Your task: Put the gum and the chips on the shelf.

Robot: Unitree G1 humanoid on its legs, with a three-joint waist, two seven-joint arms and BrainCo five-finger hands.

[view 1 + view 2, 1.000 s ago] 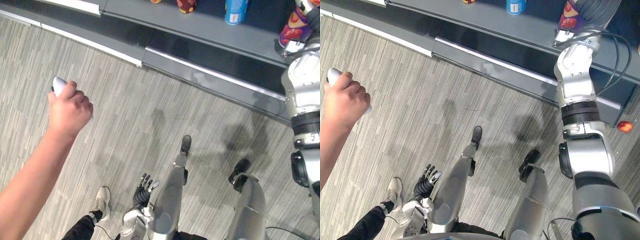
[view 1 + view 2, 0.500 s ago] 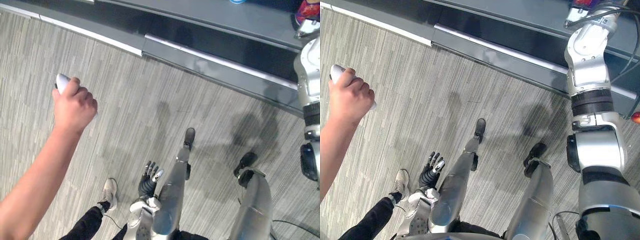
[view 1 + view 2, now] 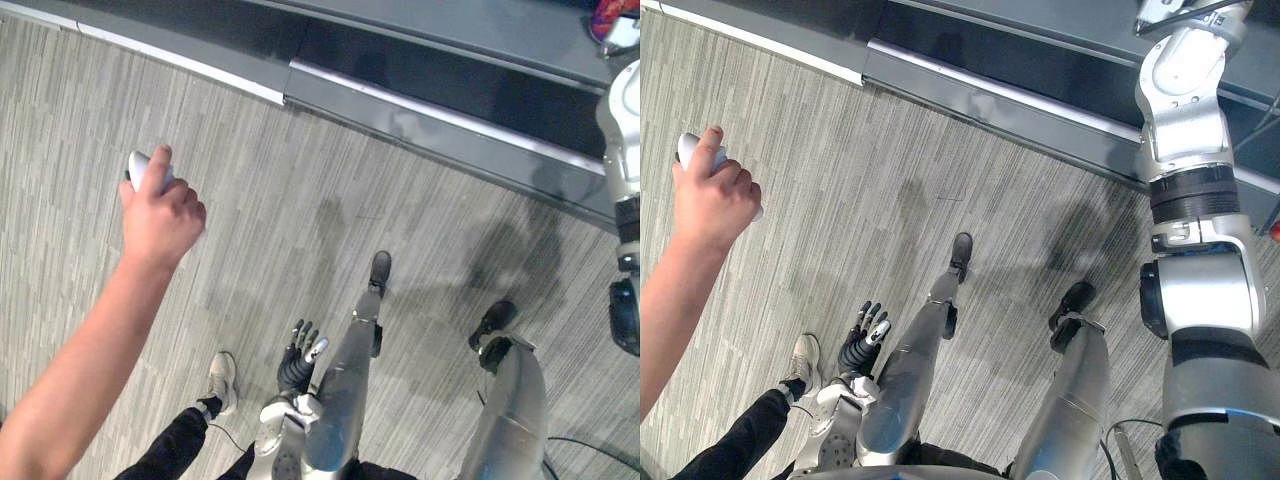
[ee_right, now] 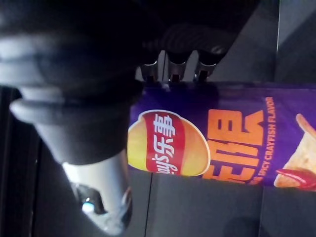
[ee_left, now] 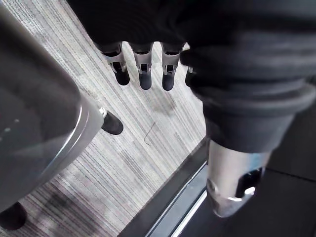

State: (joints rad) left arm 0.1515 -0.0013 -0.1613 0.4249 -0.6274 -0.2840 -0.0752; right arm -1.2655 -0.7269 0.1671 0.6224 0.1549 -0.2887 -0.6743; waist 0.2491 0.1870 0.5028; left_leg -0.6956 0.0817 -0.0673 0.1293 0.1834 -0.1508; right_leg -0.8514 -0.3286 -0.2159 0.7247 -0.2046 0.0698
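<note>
A purple chips can (image 4: 222, 133) with a yellow and red logo lies across the right wrist view, close against my right hand (image 4: 101, 192), over the dark grey shelf (image 4: 197, 207). The far side of the can hides how the hand meets it. In the left eye view a corner of the can (image 3: 612, 18) shows at the top right on the shelf (image 3: 450, 30), above my raised right arm (image 3: 622, 130). My left hand (image 3: 298, 355) hangs low beside my leg, fingers (image 5: 144, 74) straight and empty over the floor.
A person's arm reaches in from the left, the hand (image 3: 160, 215) gripping a small white device (image 3: 145, 168). Their shoe (image 3: 222, 378) stands close to my left hand. The shelf's pale base edge (image 3: 400, 100) crosses the floor ahead.
The camera has tipped down, so the shelf's other items left the picture. The person's hand with the white device drifted a little right. My left hand stays hanging.
</note>
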